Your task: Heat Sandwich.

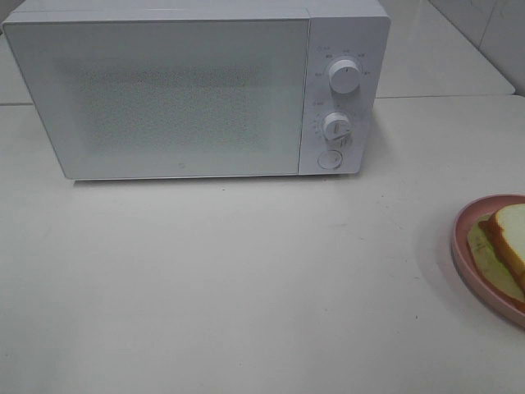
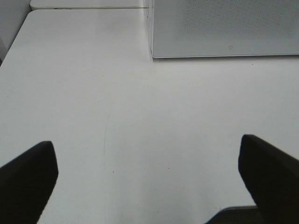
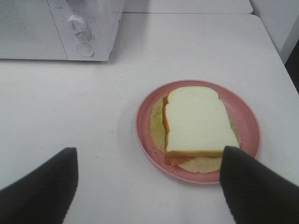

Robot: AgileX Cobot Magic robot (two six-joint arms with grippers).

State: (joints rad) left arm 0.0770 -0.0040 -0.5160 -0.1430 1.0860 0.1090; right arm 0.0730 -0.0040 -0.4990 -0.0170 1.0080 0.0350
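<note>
The sandwich [image 3: 198, 122], white bread with a tan-brown crust over a pale yellow-green layer, lies on a round pink plate [image 3: 147, 135]; both show cut off at the right edge of the high view, sandwich [image 1: 509, 238] on plate [image 1: 464, 246]. The white microwave [image 1: 197, 86] stands at the back with its door shut. My right gripper [image 3: 149, 186] is open and empty, its fingers [image 3: 42, 186] spread just short of the plate. My left gripper [image 2: 149, 177] is open and empty over bare table, with the microwave's corner [image 2: 224, 28] ahead. Neither gripper shows in the high view.
The microwave has two knobs [image 1: 345, 75] and a round button [image 1: 329, 159] on its right panel. The white table [image 1: 246, 279] spans the view; a second table surface lies behind. The table's left edge [image 2: 14, 42] shows in the left wrist view.
</note>
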